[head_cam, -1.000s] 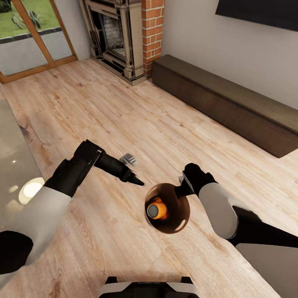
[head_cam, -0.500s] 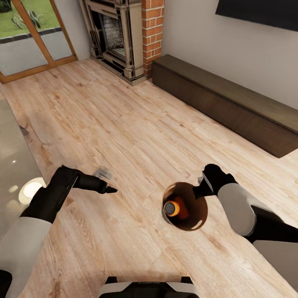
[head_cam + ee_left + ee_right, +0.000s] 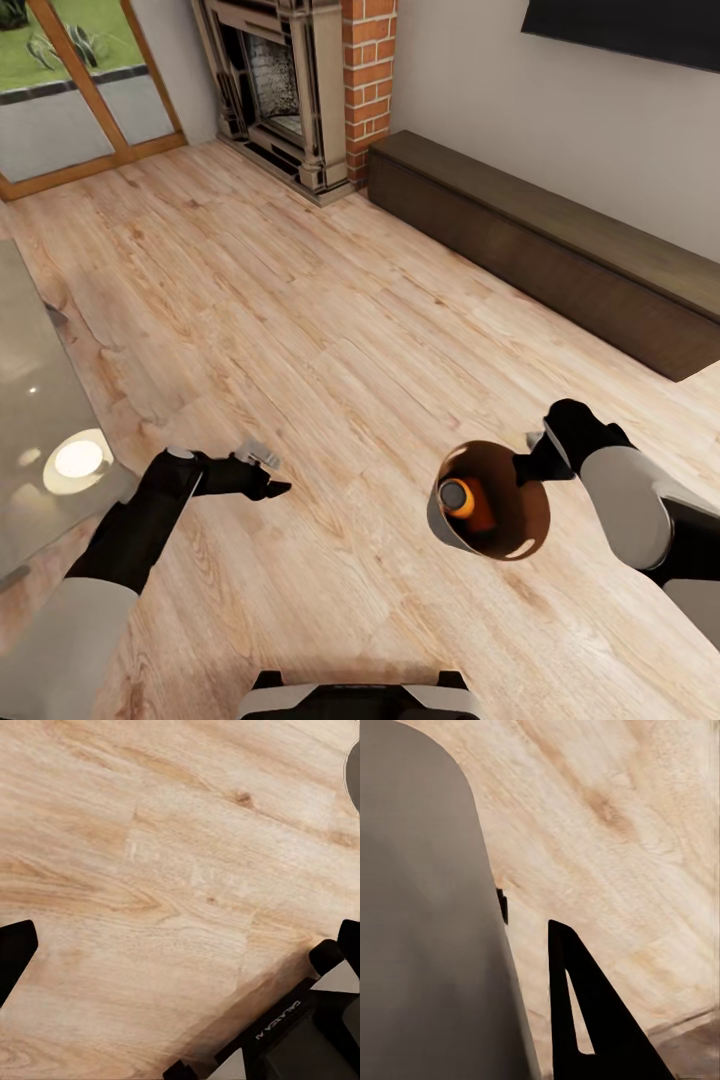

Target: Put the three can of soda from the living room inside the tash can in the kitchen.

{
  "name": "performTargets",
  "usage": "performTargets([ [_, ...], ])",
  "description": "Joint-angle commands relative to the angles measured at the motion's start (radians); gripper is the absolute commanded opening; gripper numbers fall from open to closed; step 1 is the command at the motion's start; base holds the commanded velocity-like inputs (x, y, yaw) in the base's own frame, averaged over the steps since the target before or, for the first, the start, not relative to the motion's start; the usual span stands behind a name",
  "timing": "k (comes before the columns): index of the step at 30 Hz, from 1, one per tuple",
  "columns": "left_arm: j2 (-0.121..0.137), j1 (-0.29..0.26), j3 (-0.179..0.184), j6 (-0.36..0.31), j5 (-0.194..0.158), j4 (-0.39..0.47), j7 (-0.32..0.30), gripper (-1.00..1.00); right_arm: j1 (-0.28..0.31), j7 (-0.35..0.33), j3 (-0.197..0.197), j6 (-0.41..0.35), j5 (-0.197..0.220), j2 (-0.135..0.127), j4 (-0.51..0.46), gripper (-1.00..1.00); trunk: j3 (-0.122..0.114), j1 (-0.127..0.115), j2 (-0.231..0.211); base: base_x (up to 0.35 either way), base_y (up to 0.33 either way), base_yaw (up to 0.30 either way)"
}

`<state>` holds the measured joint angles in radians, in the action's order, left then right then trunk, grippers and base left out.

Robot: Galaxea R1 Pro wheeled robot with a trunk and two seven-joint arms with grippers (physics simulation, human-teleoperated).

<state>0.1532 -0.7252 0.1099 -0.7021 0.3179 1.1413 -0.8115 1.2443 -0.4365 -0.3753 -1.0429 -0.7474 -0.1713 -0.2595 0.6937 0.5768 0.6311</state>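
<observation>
In the head view my right gripper (image 3: 530, 458) is shut on the rim of the grey trash can (image 3: 436, 520), which hangs tilted above the wood floor with its brown inside facing me. One orange soda can (image 3: 461, 497) lies inside it, grey end up. The right wrist view has the bin's grey wall (image 3: 427, 945) beside a black finger (image 3: 577, 1020). My left gripper (image 3: 263, 472) hovers low over the floor to the bin's left, open and empty, its fingertips (image 3: 15, 949) far apart. No other soda can is in view.
A glass coffee table (image 3: 40, 400) lies at the left edge. The fireplace (image 3: 290, 90) with its brick column (image 3: 368, 70) stands at the back, and a long dark low cabinet (image 3: 560, 240) under the TV (image 3: 640, 30) runs along the right wall. My base (image 3: 360, 695) is below.
My right arm has carried the trash can with the soda can to the right. My left arm has drawn back to the left and lower, away from the bin.
</observation>
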Motion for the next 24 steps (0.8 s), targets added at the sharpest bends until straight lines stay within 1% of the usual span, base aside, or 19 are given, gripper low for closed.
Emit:
performTargets([
  [1, -0.002, 0.002, -0.001, 0.005, 0.0, 0.0, 0.013, 1.0, 0.0, -0.002, -0.005, -0.004, 0.023, -0.001, 0.001, -1.0, 0.003, 0.004, 0.007, 0.0, 0.0, 0.0],
  [2, -0.005, 0.007, -0.002, 0.015, 0.0, -0.003, 0.042, 1.0, -0.002, -0.003, -0.005, 0.012, 0.024, -0.002, 0.007, -1.0, 0.006, 0.008, 0.014, 0.0, 0.0, 0.0],
  [3, -0.006, 0.009, -0.002, 0.019, 0.0, -0.004, 0.052, 1.0, -0.002, -0.003, -0.006, 0.021, 0.024, -0.003, 0.014, -1.0, 0.009, 0.011, 0.021, 0.0, 0.0, 0.0],
  [7, -0.008, 0.011, -0.002, 0.024, 0.001, -0.006, 0.065, 1.0, -0.003, -0.004, -0.007, 0.042, 0.025, -0.015, 0.033, -1.0, 0.022, 0.027, 0.049, 0.0, 0.0, 0.0],
  [9, -0.008, 0.011, -0.002, 0.026, 0.002, -0.009, 0.069, 1.0, -0.004, -0.004, -0.008, 0.07, 0.026, -0.03, 0.052, -1.0, 0.028, 0.034, 0.063, 0.0, 0.0, 0.0],
  [10, -0.009, 0.012, -0.002, 0.027, 0.002, -0.009, 0.071, 1.0, -0.006, -0.004, -0.011, 0.122, 0.028, -0.052, 0.087, -1.0, 0.031, 0.038, 0.07, 0.0, 0.0, 0.0],
  [12, -0.009, 0.012, -0.001, 0.027, 0.002, -0.009, 0.072, 1.0, -0.013, -0.004, -0.012, 0.148, 0.029, -0.061, 0.1, -1.0, 0.038, 0.046, 0.084, 0.0, 0.0, 0.0],
  [18, -0.009, 0.012, -0.001, 0.027, 0.002, -0.009, 0.073, 1.0, -0.047, -0.004, -0.012, 0.199, 0.058, -0.064, 0.106, -1.0, 0.056, 0.069, 0.126, 0.0, 0.0, 0.0],
  [19, -0.009, 0.012, -0.001, 0.027, 0.001, -0.008, 0.073, 1.0, -0.064, -0.004, -0.012, 0.211, 0.067, -0.064, 0.106, -1.0, 0.06, 0.073, 0.133, 0.0, 0.0, 0.0],
  [24, -0.011, 0.012, -0.001, 0.026, 0.001, -0.008, 0.074, 1.0, -0.085, -0.004, -0.013, 0.224, 0.075, -0.064, 0.104, -1.0, 0.075, 0.092, 0.168, 0.0, 0.0, 0.0],
])
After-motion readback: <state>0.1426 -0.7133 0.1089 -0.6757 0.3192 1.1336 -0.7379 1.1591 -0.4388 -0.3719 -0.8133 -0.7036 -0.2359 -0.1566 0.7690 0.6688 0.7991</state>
